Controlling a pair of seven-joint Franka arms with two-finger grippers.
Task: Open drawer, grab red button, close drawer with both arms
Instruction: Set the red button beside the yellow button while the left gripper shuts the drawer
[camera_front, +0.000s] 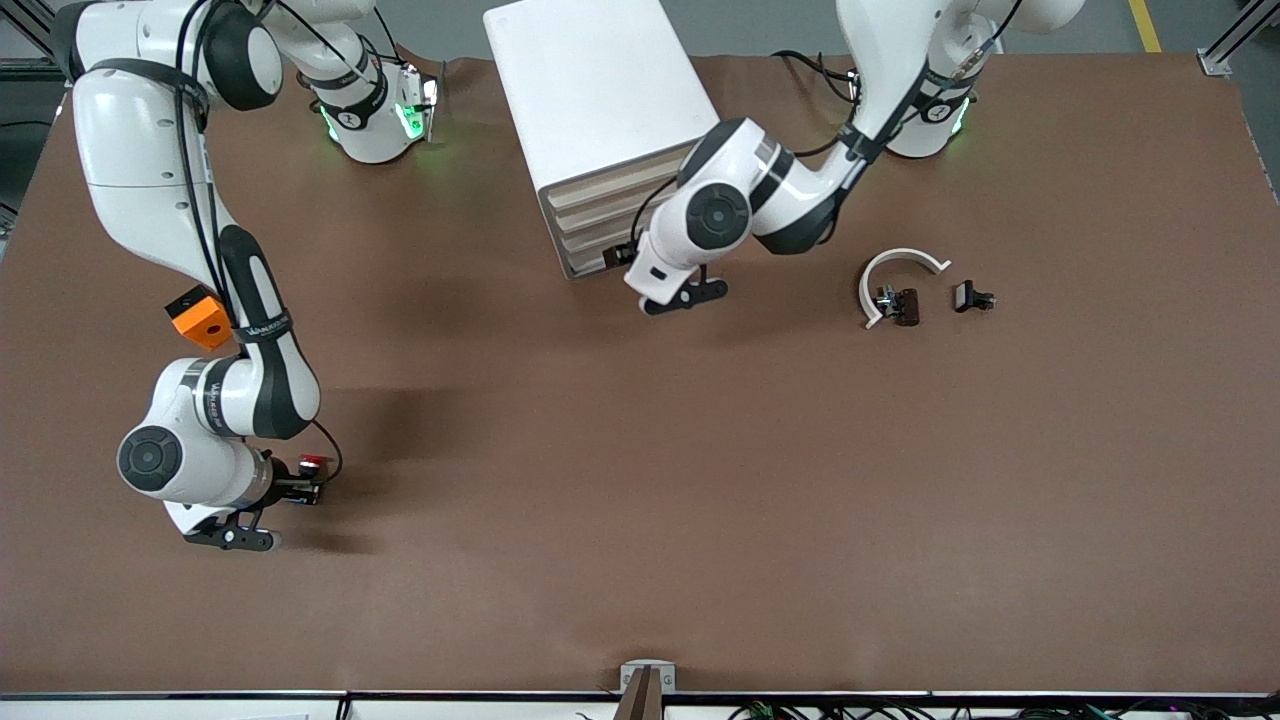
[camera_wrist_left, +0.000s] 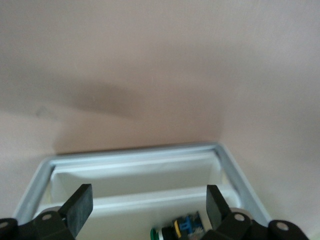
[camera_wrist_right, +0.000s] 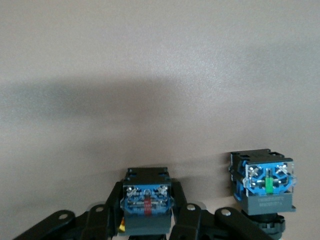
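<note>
My right gripper (camera_front: 300, 492) is low over the table at the right arm's end. It is shut on the button (camera_wrist_right: 147, 200), whose black-and-blue body has a red stripe; a small red cap (camera_front: 313, 463) shows by the gripper. My left gripper (camera_front: 620, 255) is open at the front of the white cabinet (camera_front: 590, 90). In the left wrist view it (camera_wrist_left: 148, 205) hangs over an open white drawer (camera_wrist_left: 135, 152), with the fingers (camera_wrist_left: 80, 207) wide apart and holding nothing. The left arm hides part of that drawer in the front view.
A green-capped button (camera_wrist_left: 167, 233) lies in the drawer. A second black-and-blue button (camera_wrist_right: 262, 182) stands beside the held one. An orange cube (camera_front: 203, 320) lies by the right arm. A white curved piece (camera_front: 900, 262) and small dark parts (camera_front: 973, 297) lie toward the left arm's end.
</note>
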